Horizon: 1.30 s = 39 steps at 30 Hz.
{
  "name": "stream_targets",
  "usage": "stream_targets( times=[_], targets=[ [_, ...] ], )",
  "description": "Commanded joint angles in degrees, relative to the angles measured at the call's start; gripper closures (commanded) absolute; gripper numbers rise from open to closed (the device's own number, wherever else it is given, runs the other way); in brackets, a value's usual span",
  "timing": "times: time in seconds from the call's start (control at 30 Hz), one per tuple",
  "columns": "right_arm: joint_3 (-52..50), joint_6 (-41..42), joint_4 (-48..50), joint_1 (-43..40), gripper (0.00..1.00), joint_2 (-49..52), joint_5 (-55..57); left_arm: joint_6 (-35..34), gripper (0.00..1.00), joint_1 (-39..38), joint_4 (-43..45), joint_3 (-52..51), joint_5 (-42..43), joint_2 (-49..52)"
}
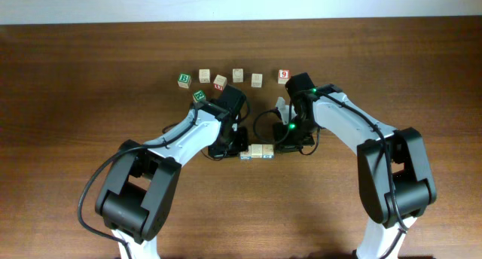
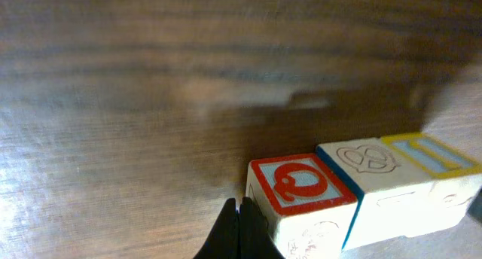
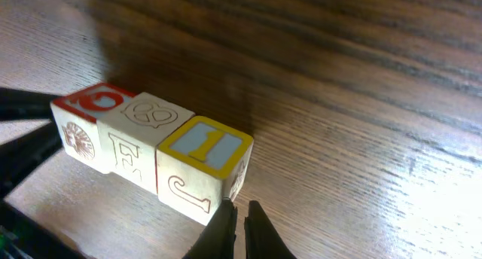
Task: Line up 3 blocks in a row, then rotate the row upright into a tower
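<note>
The three blocks sat touching in a row on the table. The left gripper was pressed together and empty, just beside the red-framed end block. The right gripper, closed to a sliver and pinching nothing, stood beside the yellow-framed end block.

Left gripper and right gripper close off both ends of the 3 blocks; the table in front seems open, with 7 cubes behind.

Brown wooden table, cube with a red 9 sat on it, four pale cubes ran in a loose row to its left, two green-lettered cubes lay farthest left of it.
</note>
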Motion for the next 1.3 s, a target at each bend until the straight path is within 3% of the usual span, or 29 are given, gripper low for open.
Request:
stream_targets(
  times=[0.0, 0.2, 0.33, 0.57, 0.87, 1.27],
  targets=[
    [0.83, 2.91, -0.17, 0.28, 0.92, 0.63, -1.6, 1.05, 1.0, -0.17, 1.33, 1.88, 1.46, 0.39],
    [0.81, 14.45, 0.76, 0.2, 0.92, 0.63, 1.4, 3.96, 1.0, -0.13, 0.39, 2.32, 1.44, 0.39],
    [0.81, 13.42, 0.7, -1.55, 0.93, 0.63, 0.7, 10.99, 1.0, 0.85, -5.05, 6.58, -1.29, 0.39],
    [0.26, 2.73, 0.98, -7.06, 0.95, 0.63, -9.07, 11.34, 1.0, 0.85, -6.82, 6.45, -1.27, 0.39],
    [-5.92, 3.41, 8.46, -6.86, 0.96, 0.63, -13.38, 13.05, 1.0, 0.85, -6.88, 6.08, 0.44, 0.39],
    [-6.1, 3.41, 8.66, -6.86, 0.96, 0.63, -13.81, 13.05, 1.0, 0.85, -5.53, 6.08, 2.03, 1.95]
  ],
)
